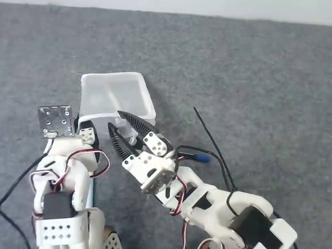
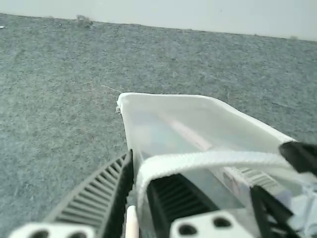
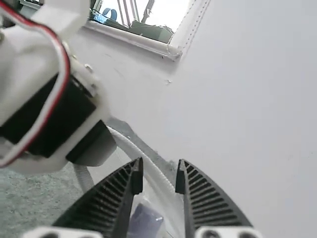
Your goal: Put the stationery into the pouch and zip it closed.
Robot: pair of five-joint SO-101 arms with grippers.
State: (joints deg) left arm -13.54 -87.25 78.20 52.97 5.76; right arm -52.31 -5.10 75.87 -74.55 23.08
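blue pen [image 1: 201, 157] near right arm [image 1: 206, 199]

The worktop [image 1: 271, 69] is covered in a grey, rough, carpet-like fabric that runs back to a pale wall [image 1: 173, 1] along its far edge. A translucent white pouch [image 1: 116, 96] stands on it with its mouth open upward, left of the middle. In the left wrist view the same grey worktop [image 2: 59, 99] spreads around the pouch [image 2: 198, 124]. To the pouch's right, apart from it, a blue pen [image 1: 200, 157] lies on the fabric, partly covered by an arm. A thin black cable [image 1: 210, 139] trails across the surface just beside the pen, and another black cable [image 1: 9, 197] loops near the left edge.
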